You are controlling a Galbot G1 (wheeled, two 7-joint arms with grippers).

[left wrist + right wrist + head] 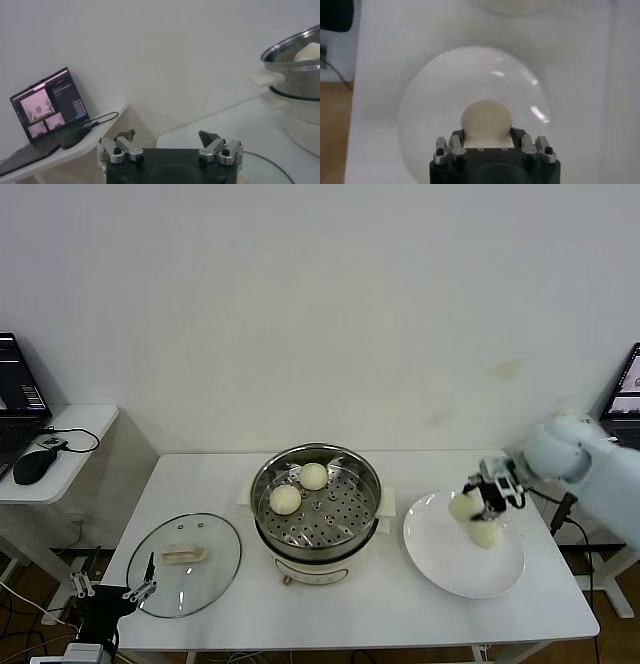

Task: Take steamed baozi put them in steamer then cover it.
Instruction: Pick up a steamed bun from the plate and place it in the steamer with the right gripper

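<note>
1. Your right gripper point(478, 502) is clamped on a steamed baozi point(486, 120), a smooth, matte, cream-white round bun, held over the plate point(440, 564). A second bun point(486, 534) lies on the plate; whether it is touching the held one or how far under it it lies, you cannot tell from the head view.
2. The plate is flat, white and glossy, and sits toward the right end of the table.
3. The steamer point(316, 506) stands mid-table: round shiny steel wall, perforated steel tray, cream-white base. Two more buns point(299, 488) rest on the tray, close together on its far-left part.
4. The cover point(185, 563) lies flat on the table left of the steamer and apart from it: clear glass, metal rim, cream-white rectangular handle up.
5. Your left gripper point(167, 138) is held level, well above table height, past the front-left corner of the table point(330, 609), fingers spread wide, holding nothing.
6. The table is plain white and smooth, against a bare off-white wall.
7. Off to the left, a higher white side desk point(60, 444) carries a laptop point(47, 107) and a dark mouse point(35, 464). Another screen point(625, 389) shows at the right edge.
</note>
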